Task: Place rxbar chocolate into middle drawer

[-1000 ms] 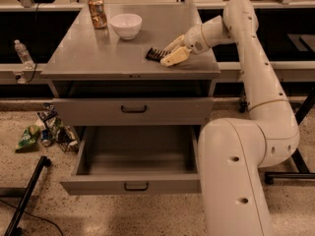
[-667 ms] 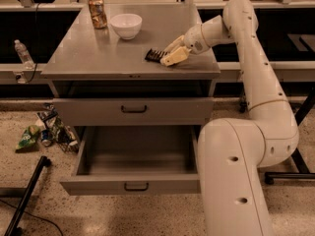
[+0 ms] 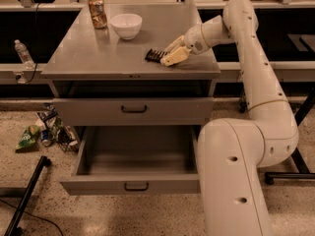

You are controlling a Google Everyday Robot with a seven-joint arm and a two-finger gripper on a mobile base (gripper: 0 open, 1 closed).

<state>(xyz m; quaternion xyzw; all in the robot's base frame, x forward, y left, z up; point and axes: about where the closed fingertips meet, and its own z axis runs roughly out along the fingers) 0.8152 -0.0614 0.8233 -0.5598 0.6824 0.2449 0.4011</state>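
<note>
The rxbar chocolate [image 3: 153, 55], a small dark wrapper with pale stripes, lies flat on the grey cabinet top [image 3: 98, 58], right of centre. My gripper [image 3: 170, 54] is down at the bar's right end and covers that end; the bar rests on the top. The middle drawer [image 3: 133, 183], the lower grey front with a dark bar handle, is pulled out, and its inside shows bare grey metal.
A white bowl [image 3: 126, 25] and an orange drink can [image 3: 97, 12] stand at the back of the cabinet top. The upper drawer front [image 3: 133, 110] is closed. Litter [image 3: 44, 132] and a black stand leg [image 3: 27, 195] lie on the floor to the left. A water bottle [image 3: 22, 54] stands at far left.
</note>
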